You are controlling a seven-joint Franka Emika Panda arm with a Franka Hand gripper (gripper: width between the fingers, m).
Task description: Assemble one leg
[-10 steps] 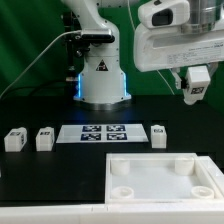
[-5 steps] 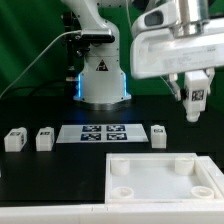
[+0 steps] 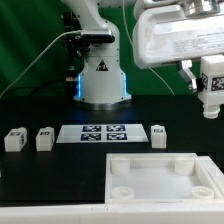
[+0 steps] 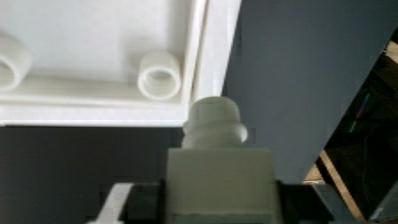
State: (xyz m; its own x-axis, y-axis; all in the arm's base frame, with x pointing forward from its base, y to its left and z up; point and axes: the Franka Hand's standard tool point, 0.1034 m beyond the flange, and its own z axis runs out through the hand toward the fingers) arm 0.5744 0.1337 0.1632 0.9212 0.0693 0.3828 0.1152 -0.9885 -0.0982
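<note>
- Since the earlier frames the pincer (image 3: pixel 210 92) has swung toward the exterior view's right and risen a little from its low point; nothing else has shifted
- It is closed on the leg (image 3: pixel 211 104), which it carries in the air with the marker tag facing the camera; the wrist view shows the leg (image 4: pixel 217 160) clamped between the two fingers with its rounded peg leading
- Below it lies the white top (image 3: pixel 160 160), flat on the bench (image 3: pixel 40 180); from the wrist the peg shows just off the top's rim (image 4: pixel 210 60), over dark bench, with the nearest corner hole (image 4: pixel 160 80) close beside it
- Three spare legs (image 3: pixel 43 139) lie on their sides in a row with the marker board (image 3: pixel 103 133), well apart from the carried one
- Risk, as I judge it: lowering from this spot would land the peg on the rim or the bench, not in the hole; a sideways correction is needed first
- A tilted peg could jam at the hole's edge; pressing then might slide the top or twist the leg in the grip
</note>
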